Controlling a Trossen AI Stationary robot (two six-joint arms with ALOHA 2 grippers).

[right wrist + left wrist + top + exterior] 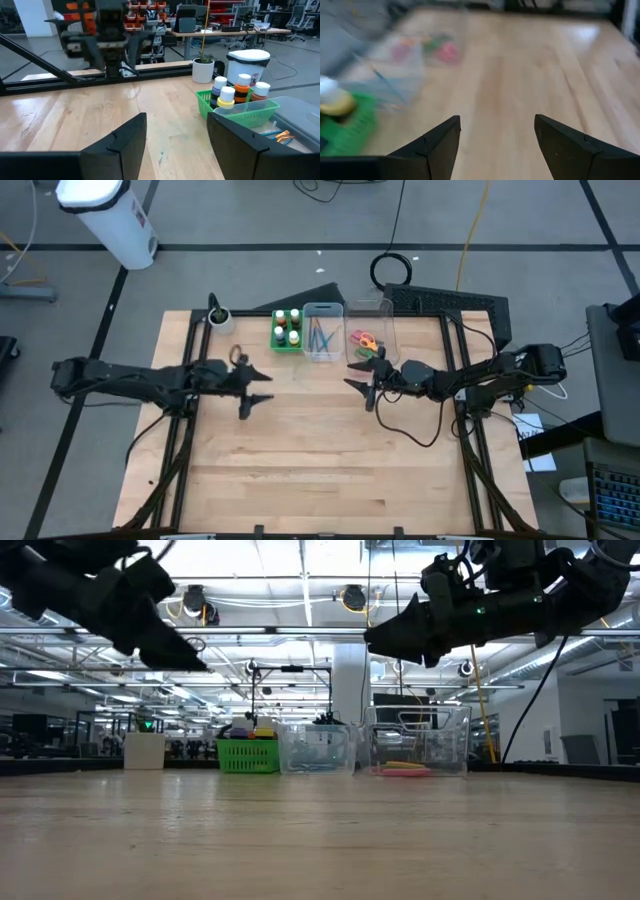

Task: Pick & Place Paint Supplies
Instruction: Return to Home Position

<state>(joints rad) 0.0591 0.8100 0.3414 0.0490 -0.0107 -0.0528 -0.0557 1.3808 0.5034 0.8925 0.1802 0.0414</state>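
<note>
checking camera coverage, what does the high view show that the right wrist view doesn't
Only the high view: the scissors in the right clear bin, and the whole table. Only the right wrist view: the open fingers of the right gripper up close, and desks in the room behind. Both: the green tray of paint bottles, the brushes in the middle bin, the potted plant.

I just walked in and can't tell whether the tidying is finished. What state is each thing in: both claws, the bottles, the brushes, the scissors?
left gripper: open, empty, above the table.
right gripper: open, empty, above the table.
paint bottles: upright, capped, standing in the green tray.
brushes: lying in the middle clear bin.
scissors: lying in the outer clear bin; blades open or closed, cannot tell.
</note>
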